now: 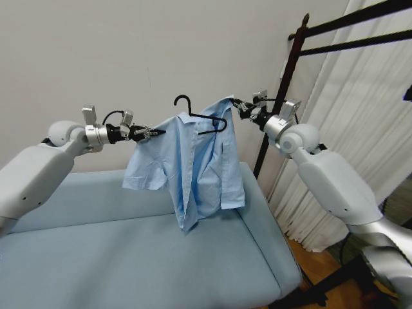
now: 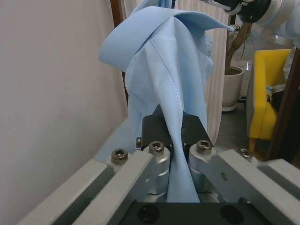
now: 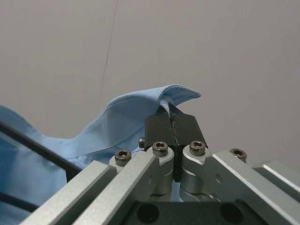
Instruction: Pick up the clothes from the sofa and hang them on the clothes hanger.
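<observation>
A light blue shirt [image 1: 193, 164] hangs in the air above the sofa [image 1: 129, 257], stretched between both arms. A black hanger [image 1: 205, 119] sits inside its collar, hook up. My left gripper [image 1: 156, 133] is shut on the shirt's left shoulder; the cloth [image 2: 173, 140] runs between its fingers in the left wrist view. My right gripper [image 1: 237, 104] is shut on the collar edge [image 3: 180, 93] at the shirt's right shoulder. The dark clothes rack [image 1: 290, 71] stands to the right, just behind the right gripper.
A pale blue sofa fills the lower view, against a white wall. White curtains [image 1: 360, 116] hang behind the rack. A yellow chair [image 2: 269, 89] and a potted plant [image 2: 232, 75] show far off. Wooden floor lies at lower right.
</observation>
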Tool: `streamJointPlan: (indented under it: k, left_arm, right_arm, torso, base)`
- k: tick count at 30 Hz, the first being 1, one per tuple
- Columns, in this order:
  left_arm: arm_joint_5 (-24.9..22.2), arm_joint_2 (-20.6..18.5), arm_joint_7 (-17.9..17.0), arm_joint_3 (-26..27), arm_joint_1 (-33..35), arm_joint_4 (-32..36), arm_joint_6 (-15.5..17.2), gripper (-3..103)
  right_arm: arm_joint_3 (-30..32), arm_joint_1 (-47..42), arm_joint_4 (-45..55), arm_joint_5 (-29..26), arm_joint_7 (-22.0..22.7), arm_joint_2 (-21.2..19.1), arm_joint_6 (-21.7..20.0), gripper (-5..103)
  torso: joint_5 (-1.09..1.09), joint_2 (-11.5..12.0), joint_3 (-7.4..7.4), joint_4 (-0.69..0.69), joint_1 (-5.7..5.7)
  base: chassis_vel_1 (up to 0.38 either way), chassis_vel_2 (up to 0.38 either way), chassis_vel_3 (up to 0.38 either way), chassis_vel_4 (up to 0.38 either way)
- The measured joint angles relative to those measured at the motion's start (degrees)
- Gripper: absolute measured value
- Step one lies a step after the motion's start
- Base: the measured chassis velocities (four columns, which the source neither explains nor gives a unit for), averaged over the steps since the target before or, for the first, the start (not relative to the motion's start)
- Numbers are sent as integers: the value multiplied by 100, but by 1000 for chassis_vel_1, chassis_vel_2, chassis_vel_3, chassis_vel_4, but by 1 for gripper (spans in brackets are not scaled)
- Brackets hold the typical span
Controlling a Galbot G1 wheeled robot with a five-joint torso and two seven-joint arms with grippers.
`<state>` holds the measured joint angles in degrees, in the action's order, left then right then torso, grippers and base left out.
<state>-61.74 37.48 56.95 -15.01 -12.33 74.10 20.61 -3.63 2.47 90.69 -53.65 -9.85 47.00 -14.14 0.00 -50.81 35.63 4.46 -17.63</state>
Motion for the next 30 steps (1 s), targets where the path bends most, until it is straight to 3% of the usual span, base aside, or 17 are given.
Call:
streamJointPlan:
  k: [19,30]
  left_arm:
    - [16,-59,0,54,-34,-168,-37,2]
    - [230,295,-567,-63,-15,-120,27,2]
  right_arm:
    - [-6,42,-178,5,-103,35,20,0]
    - [-62,96,77,-12,180,19,-166,0]
  torso:
    - [-1,0,0,-1,0]
    - [1,0,0,1,0]
  base:
    - [0,0,0,0]
    - [0,0,0,0]
